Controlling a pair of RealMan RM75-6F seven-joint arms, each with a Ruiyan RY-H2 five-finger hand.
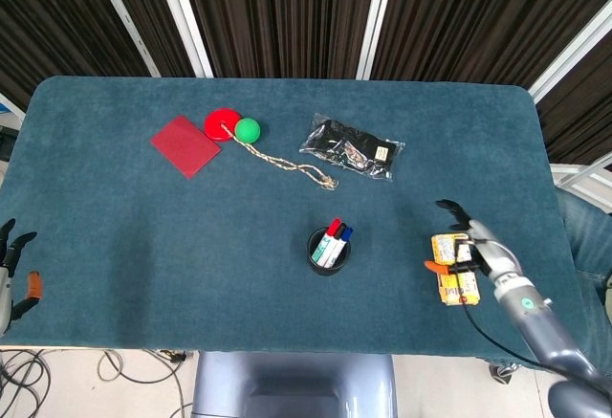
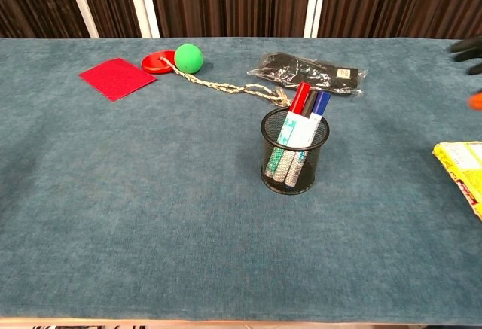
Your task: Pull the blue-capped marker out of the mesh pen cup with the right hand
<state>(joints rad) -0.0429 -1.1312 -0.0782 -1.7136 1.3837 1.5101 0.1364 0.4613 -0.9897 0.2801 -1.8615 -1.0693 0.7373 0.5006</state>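
At the near edge of the bench (image 1: 115, 265), left hand (image 1: 11, 270) sits off the bench's left corner, fingers apart, holding nothing. Right hand (image 1: 470, 244) hovers over the yellow snack pack (image 1: 453, 270) at the near right, fingers spread, nothing in it; chest view only catches its dark fingertips at the right frame edge.

Mid-bench: mesh pen cup (image 2: 294, 150) stands upright, well apart from the right hand. Three markers lean in it toward the far-right rim: red cap (image 2: 300, 98), black cap between, blue-capped marker (image 2: 321, 102) on the right side of the bunch, nearest the right hand. Its cap and a short stretch of white barrel show above the rim.

Handling, my read: marker is light, rigid, smooth plastic, so slippery under a weak pinch. Cup is light too and will likely lift or tip if the pull drags sideways. Pinch just under the blue cap on the barrel, not the cap alone, since it could pop off. Pull along the marker's lean. The black cap touches it, so expect some crowding.

Far side: clear bag of dark stuff (image 1: 352, 147), rope (image 1: 285, 163) running to a green ball (image 1: 248, 130) beside a red disc (image 1: 221, 122), and a red square pad (image 1: 185, 144).
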